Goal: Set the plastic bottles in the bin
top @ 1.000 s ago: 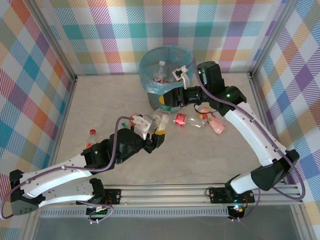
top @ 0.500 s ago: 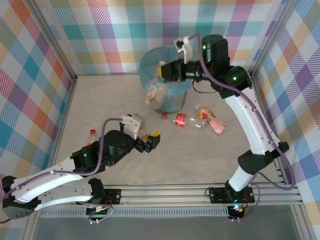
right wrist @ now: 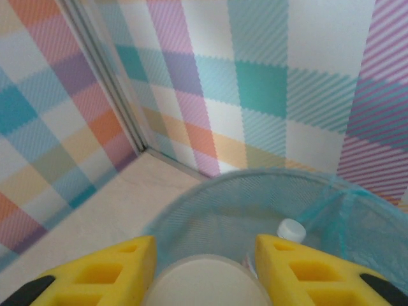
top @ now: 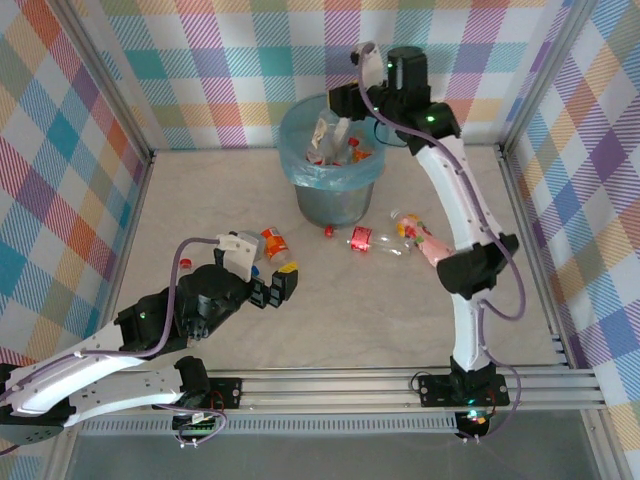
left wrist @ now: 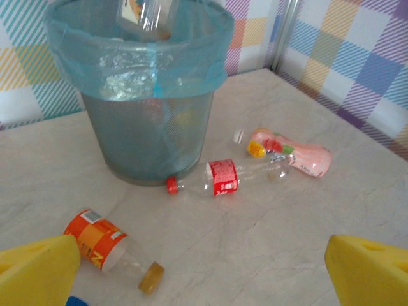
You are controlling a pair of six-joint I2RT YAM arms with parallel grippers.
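Observation:
The bin (top: 305,172), grey mesh with a blue bag, stands at the back. Above its opening my right gripper (top: 337,112) is shut on a clear labelled plastic bottle (top: 322,131), whose pale round end (right wrist: 207,287) sits between the yellow fingers (right wrist: 102,274). A white-capped bottle (right wrist: 291,229) lies inside the bin (right wrist: 210,217). My left gripper (top: 272,288) is open, well above the table, where an orange-label bottle (left wrist: 95,237) lies. A red-label bottle (left wrist: 223,177) rests against the bin's foot (left wrist: 146,137), with a pink, fruit-label bottle (left wrist: 262,146) beyond it.
Checked walls with metal posts close in the table on three sides. A rail runs along the near edge (top: 340,385). The loose bottles lie right of and in front of the bin; open tabletop (top: 400,310) lies between them and the rail.
My left gripper opened, letting the orange-label bottle drop to the table, and drew back to the near left. My right arm lifted its bottle from beside the bin to above the opening.

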